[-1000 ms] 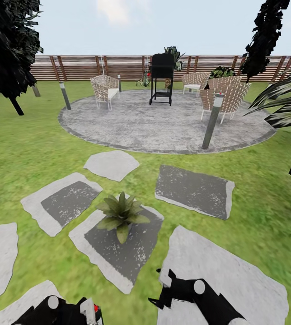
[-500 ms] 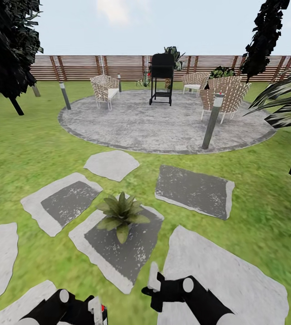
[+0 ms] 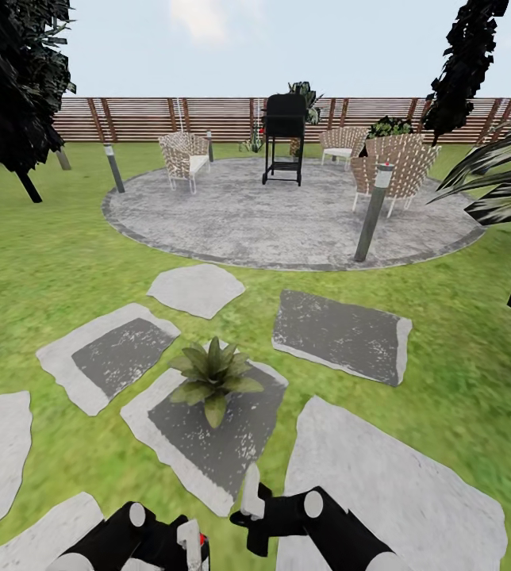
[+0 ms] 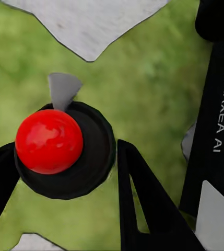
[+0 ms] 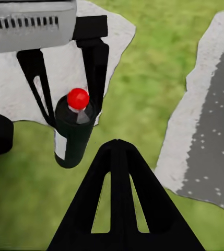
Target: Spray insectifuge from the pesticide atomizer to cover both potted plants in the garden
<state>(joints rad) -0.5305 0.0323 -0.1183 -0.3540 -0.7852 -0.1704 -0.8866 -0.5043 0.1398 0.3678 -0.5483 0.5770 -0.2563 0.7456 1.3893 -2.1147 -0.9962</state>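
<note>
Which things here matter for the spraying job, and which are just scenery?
Job: dark bottle-shaped pesticide atomizer with red round cap, clamped in the left gripper; low speckled green rosette potted plant on a grey stepping stone.
Scenery: black barbecue grill; woven wicker chairs; grey bollard lamp post; brown slatted wooden fence.

Bright, even daylight under a pale blue sky, with no cast shadows on the lawn (image 3: pixel 41 262) or stepping stones (image 3: pixel 339 333). Trees (image 3: pixel 9 79) at the edges render nearly black. The grass looks soft and smeared, stretched toward the corners. A small highlight glints on the red ball (image 4: pixel 49 141).
</note>
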